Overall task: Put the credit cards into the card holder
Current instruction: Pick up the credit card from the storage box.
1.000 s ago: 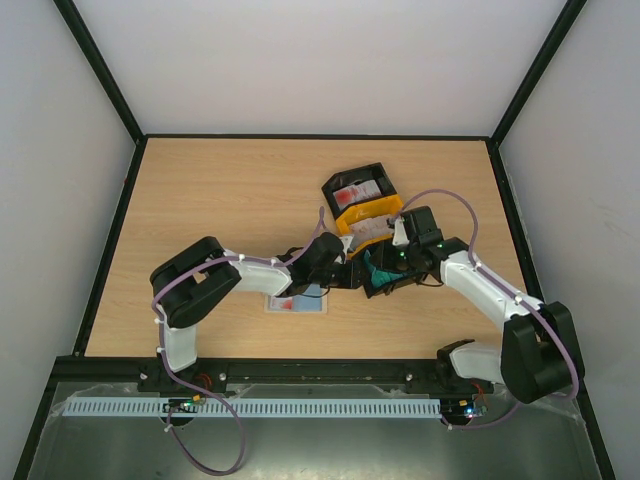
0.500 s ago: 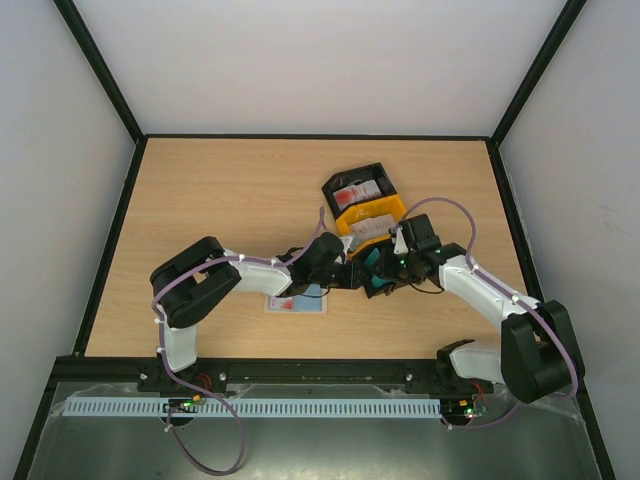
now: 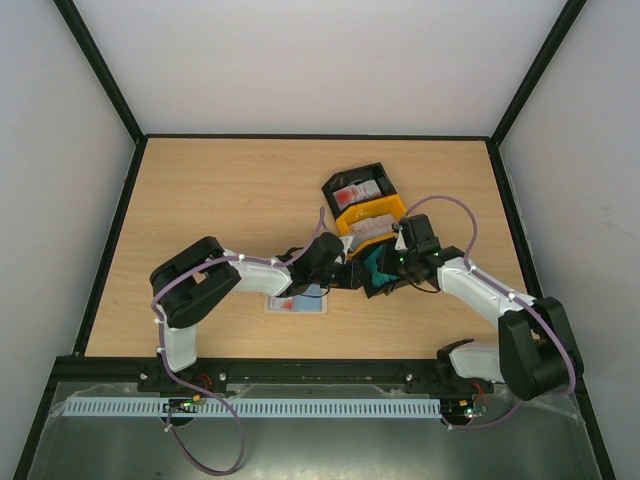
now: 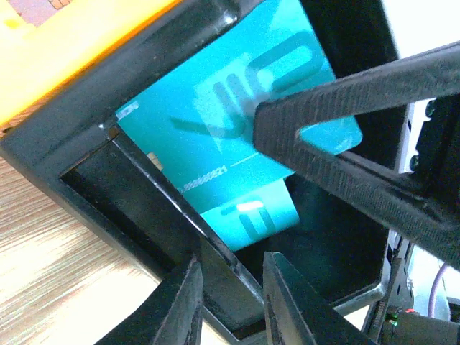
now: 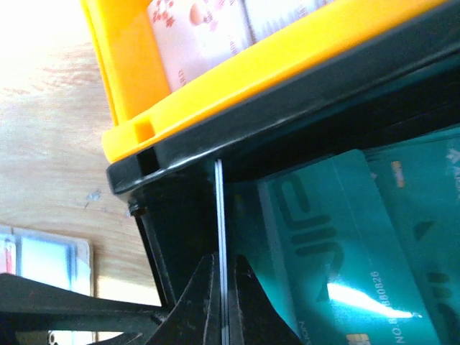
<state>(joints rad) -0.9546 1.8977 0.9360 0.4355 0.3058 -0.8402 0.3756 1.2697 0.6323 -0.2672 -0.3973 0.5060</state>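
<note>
A teal credit card (image 3: 376, 262) stands on edge in my right gripper (image 3: 386, 264), above a small black bin (image 3: 372, 291). In the right wrist view the card (image 5: 220, 208) shows edge-on, pinched between the shut fingers of that gripper (image 5: 224, 287). More teal cards (image 5: 338, 237) lie in the bin. My left gripper (image 3: 350, 274) is partly open around that bin's near wall (image 4: 230, 266); in the left wrist view its tips (image 4: 230, 302) straddle the wall. The beige card holder (image 3: 297, 301) lies open on the table under the left arm, and shows in the right wrist view (image 5: 43, 262).
An orange bin (image 3: 372, 211) holding pale cards (image 3: 370, 228) touches the black bin on its far side. Behind it a second black bin (image 3: 345, 182) holds white cards with red print (image 3: 358, 193). Black frame rails run along the table's edges.
My right gripper has shifted slightly left and away from me with the teal card, which now stands more upright over the bin. The left arm has not moved.
</note>
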